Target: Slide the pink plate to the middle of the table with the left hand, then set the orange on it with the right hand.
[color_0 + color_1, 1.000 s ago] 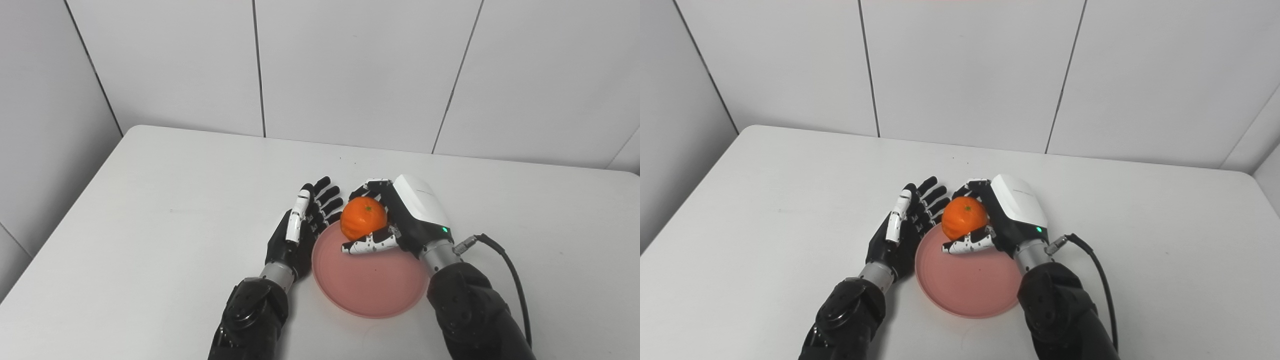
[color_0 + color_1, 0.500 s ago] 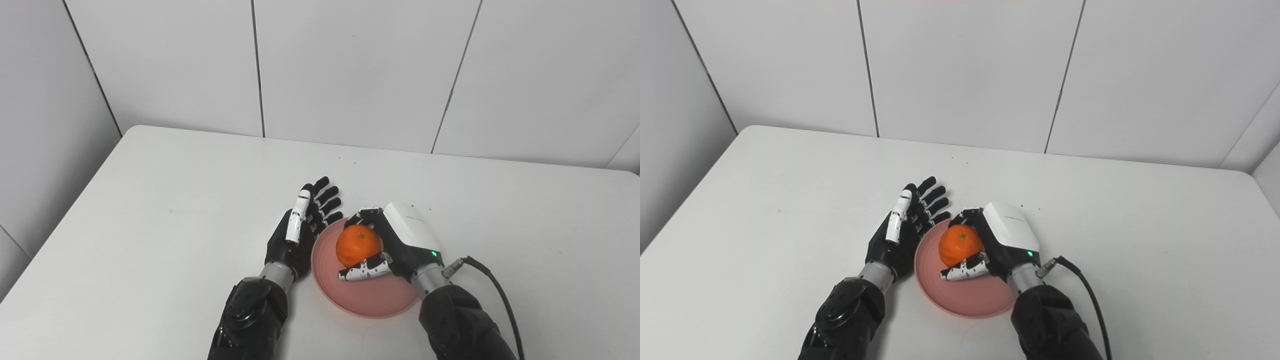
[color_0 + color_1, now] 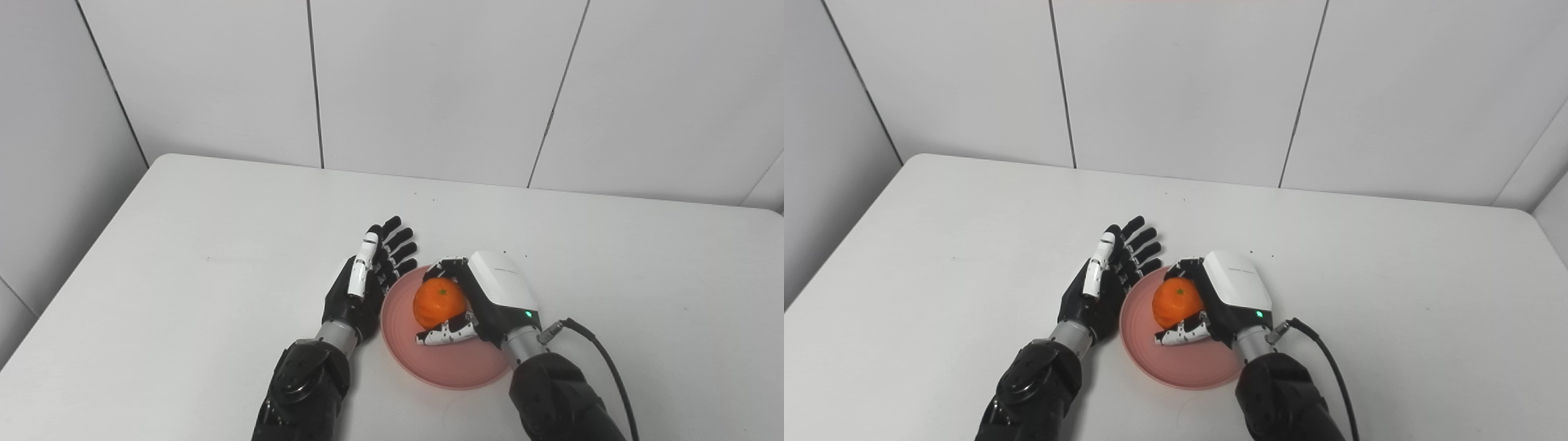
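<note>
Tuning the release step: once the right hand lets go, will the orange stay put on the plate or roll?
The orange is round, so it could roll a little. The pink plate looks shallow with a raised rim, which probably stops it. The right hand is closed around it, low over the plate.

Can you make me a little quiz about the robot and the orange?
1. True or false: the right hand has its fingers around the orange.
2. What is the orange over? A) bare table B) the pink plate C) a bowl
3. Fill in: the left hand lies open next to the plate's ____ side.

Key: 1 true; 2 B; 3 left.
</note>
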Action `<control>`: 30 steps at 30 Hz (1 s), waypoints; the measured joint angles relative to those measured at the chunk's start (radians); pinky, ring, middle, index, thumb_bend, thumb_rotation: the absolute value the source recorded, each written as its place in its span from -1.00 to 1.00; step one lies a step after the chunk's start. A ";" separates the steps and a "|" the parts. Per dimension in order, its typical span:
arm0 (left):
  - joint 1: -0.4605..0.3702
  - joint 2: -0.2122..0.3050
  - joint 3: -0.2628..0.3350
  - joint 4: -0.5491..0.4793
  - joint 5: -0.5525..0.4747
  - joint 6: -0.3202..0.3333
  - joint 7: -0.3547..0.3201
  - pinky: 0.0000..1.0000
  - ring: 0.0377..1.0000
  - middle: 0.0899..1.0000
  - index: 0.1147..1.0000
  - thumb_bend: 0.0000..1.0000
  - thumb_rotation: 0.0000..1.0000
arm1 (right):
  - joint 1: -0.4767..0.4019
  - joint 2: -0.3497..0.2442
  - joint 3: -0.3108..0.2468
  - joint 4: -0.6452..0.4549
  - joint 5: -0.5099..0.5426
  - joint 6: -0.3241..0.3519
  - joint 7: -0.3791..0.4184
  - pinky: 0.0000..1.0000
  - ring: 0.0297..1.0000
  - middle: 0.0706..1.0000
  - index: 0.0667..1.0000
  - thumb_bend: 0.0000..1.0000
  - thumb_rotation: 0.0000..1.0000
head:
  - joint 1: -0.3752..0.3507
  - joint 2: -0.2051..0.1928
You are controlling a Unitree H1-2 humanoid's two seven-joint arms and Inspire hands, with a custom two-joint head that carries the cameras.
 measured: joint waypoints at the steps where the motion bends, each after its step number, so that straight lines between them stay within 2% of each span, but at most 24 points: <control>1: 0.000 0.000 0.000 0.000 0.000 0.000 0.000 0.79 0.80 0.80 0.77 -0.20 1.00 | 0.001 -0.001 0.000 0.000 0.000 -0.001 -0.002 -0.54 -0.40 -0.27 -0.01 0.05 -1.00 | 0.000 0.000; 4: 0.000 0.002 0.000 -0.001 0.000 0.000 0.000 0.79 0.80 0.80 0.77 -0.21 1.00 | 0.005 -0.001 0.000 0.001 0.000 -0.003 -0.010 -0.53 -0.37 -0.25 0.00 0.04 -0.99 | 0.000 0.000; 5: 0.000 0.002 0.000 -0.002 0.000 0.000 0.000 0.78 0.79 0.80 0.77 -0.21 1.00 | 0.006 -0.001 0.000 0.000 0.000 -0.003 -0.011 -0.56 -0.42 -0.19 -0.04 0.05 -0.99 | 0.000 0.000; 7: 0.000 0.003 0.000 -0.002 0.000 0.000 0.000 0.79 0.80 0.80 0.77 -0.21 1.00 | 0.007 0.000 0.000 0.000 0.000 -0.003 -0.012 -0.77 -0.69 -0.58 -0.08 0.05 -0.77 | -0.002 0.000; 8: 0.000 0.003 0.000 -0.002 0.000 0.000 0.000 0.78 0.79 0.80 0.77 -0.21 1.00 | 0.007 0.000 0.000 0.000 0.000 -0.003 -0.012 -0.80 -0.73 -0.62 -0.02 0.19 -0.74 | -0.002 0.002; 9: 0.000 0.003 0.000 -0.002 0.000 0.000 0.000 0.78 0.79 0.80 0.77 -0.21 1.00 | 0.007 0.000 0.000 0.000 0.000 -0.003 -0.012 -0.71 -0.59 -0.42 0.16 0.56 -0.69 | -0.002 0.002; 10: 0.000 0.003 0.000 -0.002 0.000 0.000 0.000 0.78 0.79 0.80 0.77 -0.21 1.00 | 0.008 0.000 0.000 0.000 -0.001 -0.003 -0.011 -0.68 -0.55 -0.37 0.18 0.59 -0.69 | -0.002 0.002; 11: 0.000 0.004 0.000 -0.002 0.000 0.000 0.000 0.79 0.79 0.80 0.77 -0.21 1.00 | 0.009 0.000 0.000 0.000 -0.002 -0.003 -0.010 -0.60 -0.43 -0.22 0.25 0.67 -0.66 | -0.003 0.003; 12: 0.000 0.005 -0.001 -0.002 0.000 0.000 0.000 0.79 0.79 0.80 0.77 -0.21 1.00 | 0.009 0.000 0.001 -0.001 -0.002 -0.003 -0.008 -0.37 -0.14 0.06 0.32 0.75 -0.61 | -0.003 0.003; 15: 0.000 0.009 -0.004 -0.002 0.003 0.000 0.000 0.78 0.79 0.79 0.76 -0.21 1.00 | 0.009 -0.004 0.004 -0.006 -0.003 -0.003 0.010 0.04 0.28 0.43 0.45 0.84 -0.48 | -0.005 0.003; 18: 0.000 0.013 -0.007 -0.002 0.005 0.000 0.000 0.78 0.80 0.80 0.77 -0.21 1.00 | 0.009 -0.012 0.006 -0.018 0.000 -0.003 0.030 0.20 0.43 0.54 0.54 0.89 -0.39 | -0.008 0.003; 30: 0.000 0.021 -0.008 -0.004 0.004 0.001 0.000 0.76 0.80 0.81 0.79 -0.23 1.00 | 0.012 -0.014 0.002 -0.027 0.052 -0.010 0.039 0.38 0.56 0.60 0.63 1.00 -0.28 | -0.011 0.005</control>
